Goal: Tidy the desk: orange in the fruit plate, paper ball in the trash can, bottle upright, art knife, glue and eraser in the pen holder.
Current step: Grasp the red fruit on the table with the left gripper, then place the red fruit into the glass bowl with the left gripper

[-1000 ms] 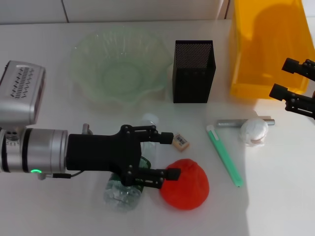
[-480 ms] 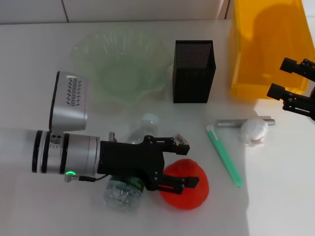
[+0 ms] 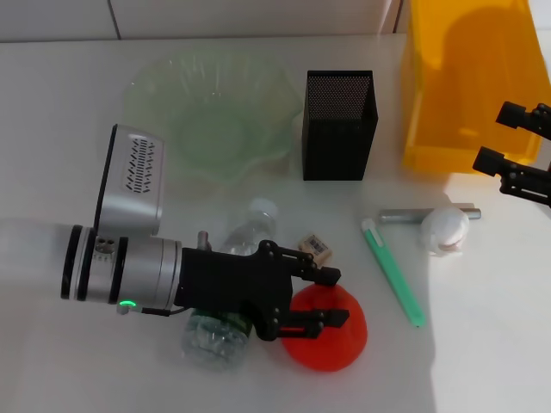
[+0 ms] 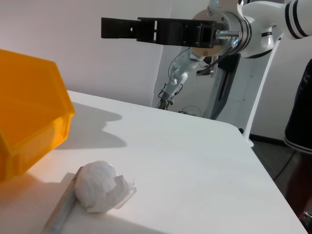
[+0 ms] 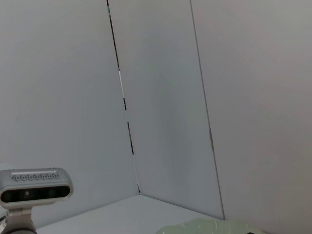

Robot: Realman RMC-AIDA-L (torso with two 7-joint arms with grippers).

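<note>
A: Left gripper [image 3: 334,297] is low over the orange [image 3: 327,331], fingers spread wide, one tip over its top, nothing held.

B: The orange sits at the desk's near edge, close to the bottle [image 3: 222,323] lying beside it. Lumpy and matte, so probably grippy, but round; I'd clamp across its widest part.

A: Right gripper [image 3: 515,142]?

B: Parked in front of the trash can [image 3: 465,77], open. The left wrist view misses the orange and shows the paper ball [image 4: 100,186] instead.
</note>
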